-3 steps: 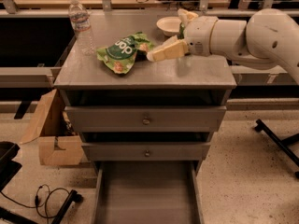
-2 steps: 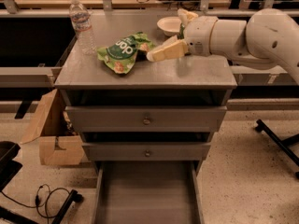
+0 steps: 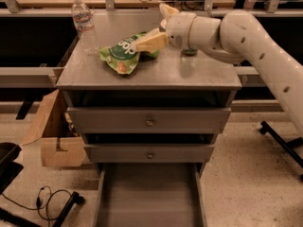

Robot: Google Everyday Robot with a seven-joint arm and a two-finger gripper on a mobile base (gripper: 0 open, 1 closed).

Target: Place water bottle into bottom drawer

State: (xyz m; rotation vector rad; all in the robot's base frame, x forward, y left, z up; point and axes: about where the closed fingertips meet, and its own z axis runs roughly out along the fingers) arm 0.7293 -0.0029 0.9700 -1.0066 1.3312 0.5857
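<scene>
The water bottle (image 3: 84, 25), clear with a white cap and a label band, stands upright at the back left corner of the grey cabinet top (image 3: 189, 74). My gripper (image 3: 149, 27) hovers over the middle of the top, to the right of the bottle and apart from it. It is open and empty. Its lower finger (image 3: 147, 42) reaches left over a green chip bag (image 3: 122, 56), and the upper finger points up. The bottom drawer (image 3: 149, 193) is pulled out at the foot of the cabinet, a wide grey tray with nothing in it.
The two upper drawers (image 3: 149, 122) with round knobs are shut. A small green object (image 3: 190, 52) shows partly under my wrist. An open cardboard box (image 3: 53, 137) and cables (image 3: 47, 198) lie on the floor at the left. A chair base (image 3: 284, 143) is at the right.
My gripper has moved left over the chip bag, closer to the water bottle. The bottle and the drawer have not moved.
</scene>
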